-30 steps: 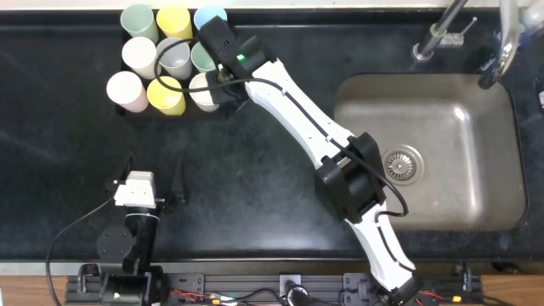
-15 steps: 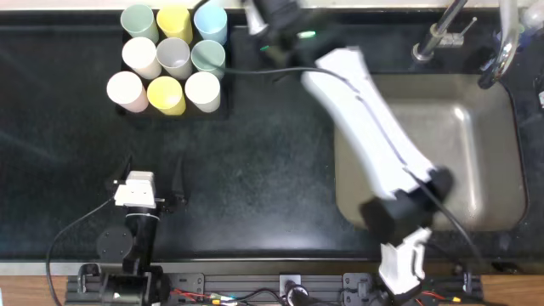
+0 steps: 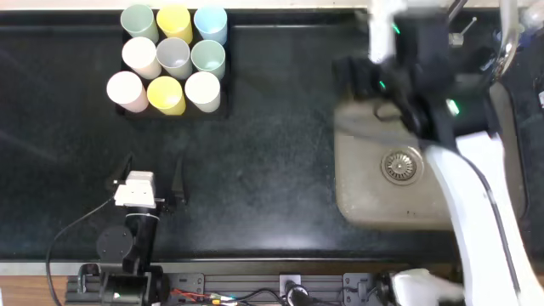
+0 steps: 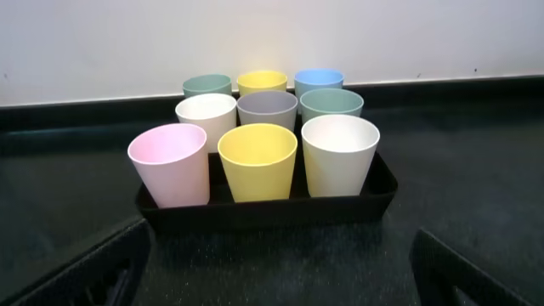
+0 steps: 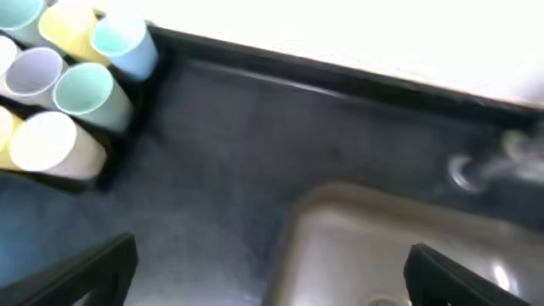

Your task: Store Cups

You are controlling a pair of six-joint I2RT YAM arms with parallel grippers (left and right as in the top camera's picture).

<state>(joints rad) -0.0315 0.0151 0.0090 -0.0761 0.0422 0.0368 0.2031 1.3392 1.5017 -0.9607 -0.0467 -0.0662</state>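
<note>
— Where are we finding the cups?
— We are seeing nine pastel plastic cups (image 3: 174, 55) standing upright, mouths up, packed three by three in a shallow black rectangular tray (image 4: 272, 214). The tray is sitting at the far left of the dark speckled stone countertop (image 3: 272, 170), close to the back wall.
— How are we reading the rows?
— In the row nearest the arms we are counting a pale pink cup (image 4: 168, 163), a yellow cup (image 4: 257, 160) and a cream cup (image 4: 340, 155). Behind them are standing a white cup (image 4: 206, 115), a grey cup (image 4: 267, 108) and a mint-green cup (image 4: 331, 104). Along the back we are making out a sage-green cup (image 4: 206, 84), a second yellow cup (image 4: 262, 81) and a light blue cup (image 4: 319, 80).
— What is the left gripper (image 3: 154, 163) doing?
— It is sitting low at the near left of the countertop, well apart from the tray and facing it. Its fingers are spread wide, and they are holding nothing.
— And the right gripper (image 5: 272, 246)?
— We are seeing it hanging above the countertop beside the back left corner of the brushed stainless-steel sink (image 3: 365, 191), well apart from the tray. Its fingers are likewise spread, gripping nothing. A chrome tap (image 3: 442, 34) is rising behind the sink.
— So where are we placing every cup?
— All nine are sitting inside the tray, apart from both grippers.
</note>
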